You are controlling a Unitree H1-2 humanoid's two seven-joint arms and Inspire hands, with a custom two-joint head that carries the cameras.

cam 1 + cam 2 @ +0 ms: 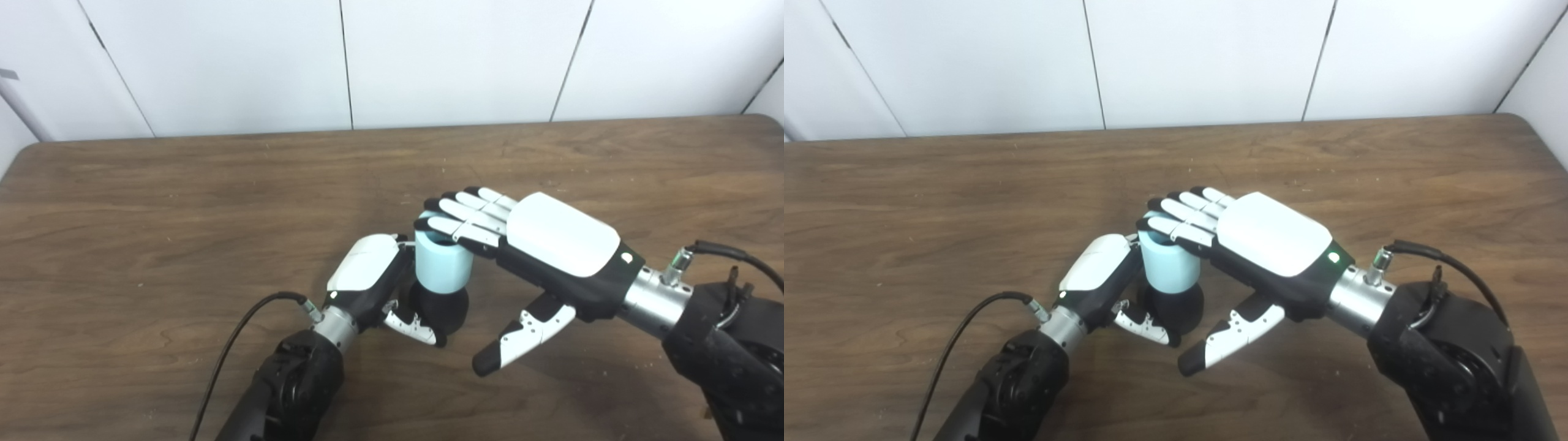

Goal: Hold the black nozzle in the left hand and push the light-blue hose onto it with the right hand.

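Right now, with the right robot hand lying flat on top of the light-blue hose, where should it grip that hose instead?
Probably the bare cylindrical wall of the light-blue hose, from its right side. The left robot hand covers the left side, holding the black nozzle below; the right robot hand is open.

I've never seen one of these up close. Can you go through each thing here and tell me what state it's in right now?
Black nozzle: upright on the table, held by the left hand.
Light-blue hose: upright, sitting on top of the nozzle.
Left hand: closed around the nozzle.
Right hand: open, fingers flat on the hose's top, thumb hanging free.
Table: wooden, bearing the nozzle.
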